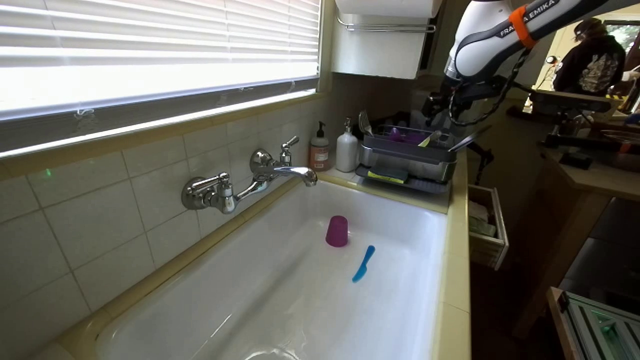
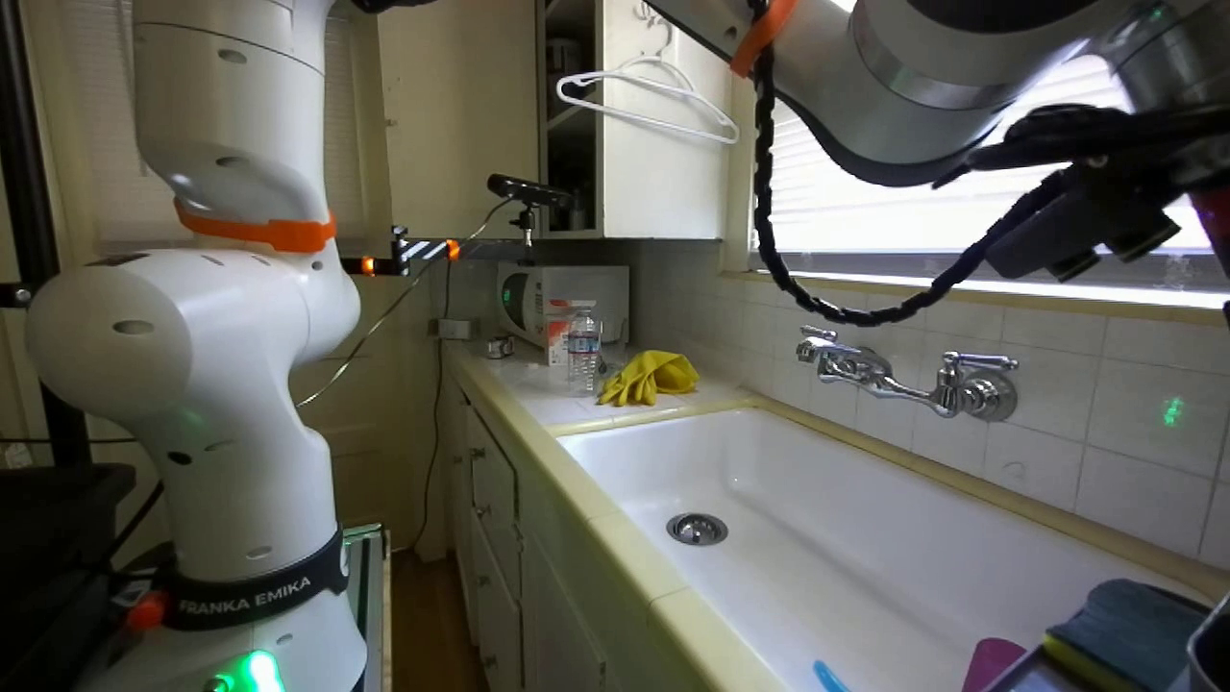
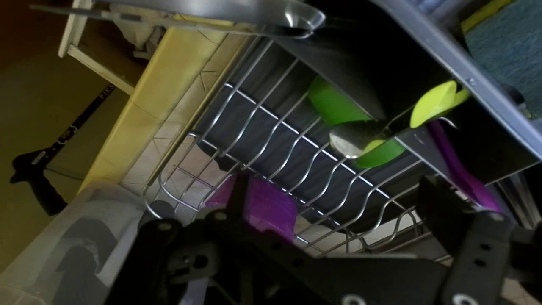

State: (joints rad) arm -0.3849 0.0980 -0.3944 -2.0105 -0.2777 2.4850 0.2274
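Utensils [image 3: 434,104] jut from the rack [image 1: 407,151] near the tool [image 3: 336,188].

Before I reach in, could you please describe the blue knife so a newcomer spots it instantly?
Find the white sink under the chrome faucet. Inside, near a purple cup, lies the knife: slim, flat and bright blue, unlike the standing cup.

In an exterior view the camera looks from above the near end of the long white porcelain sink [image 1: 395,315] down its length, toward the grey, steel-sided dish rack [image 1: 407,151] beyond it. In an exterior view facing the sink's round metal drain [image 2: 697,529], the camera looks from the rack end. Both share the sink. The wrist view points down, close over the rack at the sink's end.
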